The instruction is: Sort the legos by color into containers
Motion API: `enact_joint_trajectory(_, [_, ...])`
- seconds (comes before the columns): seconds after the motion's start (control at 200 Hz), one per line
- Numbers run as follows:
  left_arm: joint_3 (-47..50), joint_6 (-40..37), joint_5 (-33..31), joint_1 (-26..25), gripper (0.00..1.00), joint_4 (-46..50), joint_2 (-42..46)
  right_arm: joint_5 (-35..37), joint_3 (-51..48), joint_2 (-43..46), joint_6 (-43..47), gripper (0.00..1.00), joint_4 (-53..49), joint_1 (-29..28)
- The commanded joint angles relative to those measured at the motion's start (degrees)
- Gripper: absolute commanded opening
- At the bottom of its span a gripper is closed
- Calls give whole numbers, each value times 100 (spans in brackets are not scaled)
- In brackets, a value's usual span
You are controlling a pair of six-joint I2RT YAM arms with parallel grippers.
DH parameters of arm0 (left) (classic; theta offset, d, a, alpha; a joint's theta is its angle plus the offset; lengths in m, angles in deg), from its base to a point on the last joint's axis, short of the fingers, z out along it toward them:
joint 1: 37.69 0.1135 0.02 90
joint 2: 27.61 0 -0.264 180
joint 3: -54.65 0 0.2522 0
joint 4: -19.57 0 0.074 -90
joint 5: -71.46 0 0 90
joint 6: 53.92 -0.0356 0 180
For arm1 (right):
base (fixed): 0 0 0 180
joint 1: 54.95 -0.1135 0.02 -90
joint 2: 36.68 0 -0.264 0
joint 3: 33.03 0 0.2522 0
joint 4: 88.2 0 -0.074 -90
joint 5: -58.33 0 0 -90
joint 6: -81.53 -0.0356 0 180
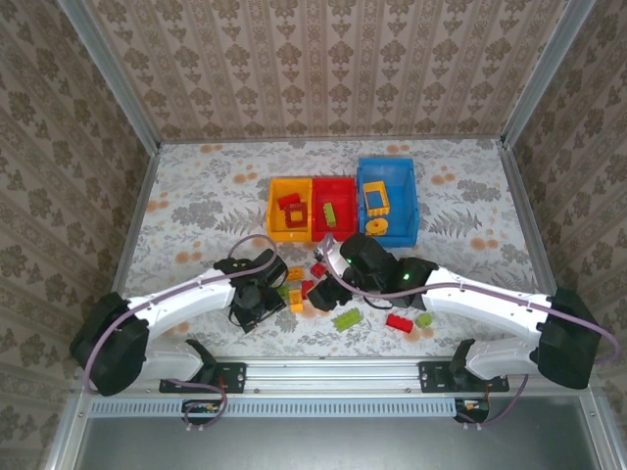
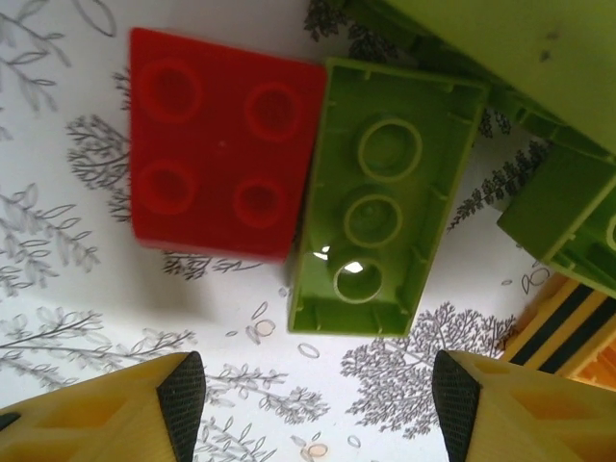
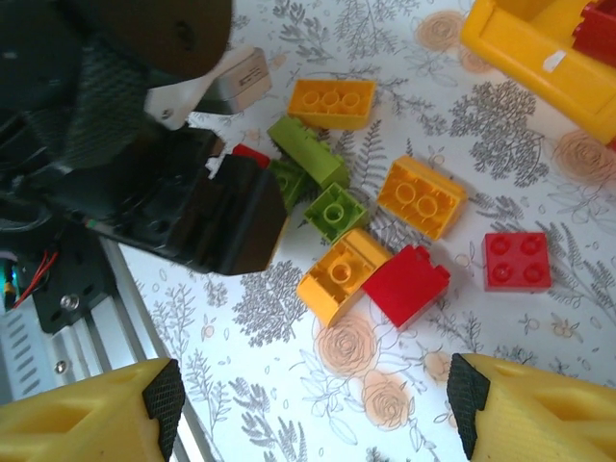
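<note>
The blue bin (image 1: 387, 201), the largest container, is sitting well beyond both sets of jaws, with the red bin (image 1: 333, 209) and the yellow-orange bin (image 1: 290, 209) standing side by side next to it. The left gripper (image 2: 318, 404) is hanging wide open and gripping nothing. Just ahead of its jaws a lime green brick (image 2: 380, 226) is lying underside up, touching a red brick (image 2: 221, 144). The right gripper (image 3: 316, 399) is likewise gaping empty, with an orange brick (image 3: 342, 274) and a second red brick (image 3: 404, 284) lying together just ahead of its gap
</note>
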Motion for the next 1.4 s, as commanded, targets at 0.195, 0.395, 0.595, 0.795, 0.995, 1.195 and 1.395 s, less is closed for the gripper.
enact_joint_trajectory(0.195, [44, -37, -420, -63, 61, -349, -382, -219, -250, 238, -265, 76, 153, 20])
enact_joint_trajectory(0.395, [-43, -263, -557, -42, 50, -400, -604, -199, -262, 202, -340, 76, 216, 21])
enact_joint_trajectory(0.595, [-74, -451, -681, -36, 40, -384, -696, -190, -274, 211, -375, 76, 222, 26])
enact_joint_trajectory(0.795, [-273, -621, -725, -121, 34, -173, -591, -127, -235, 255, -367, 76, 171, 38])
enact_joint_trajectory(0.995, [-1198, -806, -1107, -502, 32, 789, -119, 487, -48, 702, -500, 76, -80, 354])
enact_joint_trajectory(1.195, [-2379, -1535, -1473, -591, 29, 1156, -44, 1392, 347, 1141, -921, 77, -482, 1175])
enact_joint_trajectory(1.395, [-3888, -2824, -1022, -562, 30, 762, -1149, 1153, 675, 968, -1419, 76, -514, 1944])
